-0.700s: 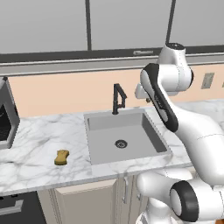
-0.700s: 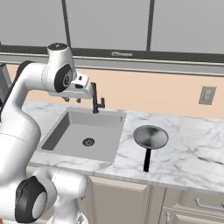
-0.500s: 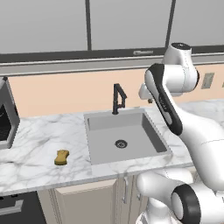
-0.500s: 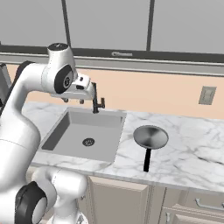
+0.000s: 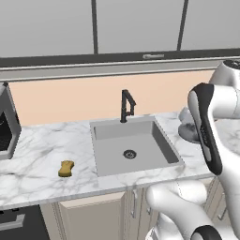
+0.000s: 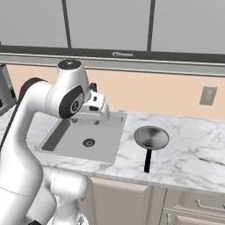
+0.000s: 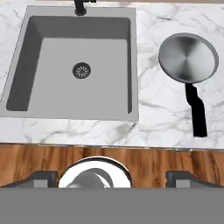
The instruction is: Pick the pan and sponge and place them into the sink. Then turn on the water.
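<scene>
Pan (image 7: 188,58) on desk (image 7: 162,113) at 3 o'clock of sink (image 7: 74,100), handle toward front edge; sponge (image 5: 66,168) at sink's 9 o'clock. Basin empty, tap (image 5: 126,105) dry. Fingers (image 7: 41,177) wide, holding nothing, high above. Risk: off-centre grab on thin handle, so pan may tip & slip.

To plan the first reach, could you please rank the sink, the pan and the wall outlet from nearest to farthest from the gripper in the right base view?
1. Sink: just below the gripper.
2. Pan: on the counter, right of the sink.
3. Wall outlet: on the backsplash, far right.
</scene>
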Controlling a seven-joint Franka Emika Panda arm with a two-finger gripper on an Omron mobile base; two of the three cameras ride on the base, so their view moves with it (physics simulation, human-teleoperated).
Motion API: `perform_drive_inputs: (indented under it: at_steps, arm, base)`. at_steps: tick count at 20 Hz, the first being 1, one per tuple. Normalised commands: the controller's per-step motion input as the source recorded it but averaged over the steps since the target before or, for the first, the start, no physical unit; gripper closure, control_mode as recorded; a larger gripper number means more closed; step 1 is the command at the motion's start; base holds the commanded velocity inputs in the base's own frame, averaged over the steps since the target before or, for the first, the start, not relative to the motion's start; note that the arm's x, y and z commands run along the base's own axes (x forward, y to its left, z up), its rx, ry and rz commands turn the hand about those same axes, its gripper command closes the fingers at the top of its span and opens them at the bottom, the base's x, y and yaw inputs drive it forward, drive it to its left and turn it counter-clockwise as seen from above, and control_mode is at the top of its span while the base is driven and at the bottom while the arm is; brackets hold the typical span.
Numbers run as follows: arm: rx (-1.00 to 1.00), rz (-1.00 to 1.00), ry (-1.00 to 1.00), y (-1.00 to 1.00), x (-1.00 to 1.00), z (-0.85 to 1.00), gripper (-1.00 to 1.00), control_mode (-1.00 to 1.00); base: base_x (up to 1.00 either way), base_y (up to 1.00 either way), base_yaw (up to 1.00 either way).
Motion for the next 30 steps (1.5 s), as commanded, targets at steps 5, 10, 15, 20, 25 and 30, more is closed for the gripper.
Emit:
perform_drive_inputs:
  at_steps: [5,10,15,20,25,30]
  arm:
    - [-0.07,0.0,0.14,-0.39,-0.29,-0.38,-1.0,-1.0]
    - [-0.07,0.0,0.2,-0.27,0.01,-0.48,-1.0,-1.0]
    - [-0.03,-0.06,0.28,-0.72,0.11,-0.49,-1.0,-1.0]
    - [-0.02,-0.09,0.28,-0.7,0.24,-0.51,-1.0,-1.0]
    - [0.01,0.0,0.1,-0.69,0.2,-0.38,-1.0,-1.0]
    - [0.07,0.0,0.0,-0.7,0.19,-0.36,-1.0,-1.0]
  base:
    - [0.0,0.0,0.0]
    - [0.0,0.0,0.0]
    - [0.0,0.0,0.0]
    - [0.0,0.0,0.0]
    - [0.0,0.0,0.0]
    - [0.0,0.0,0.0]
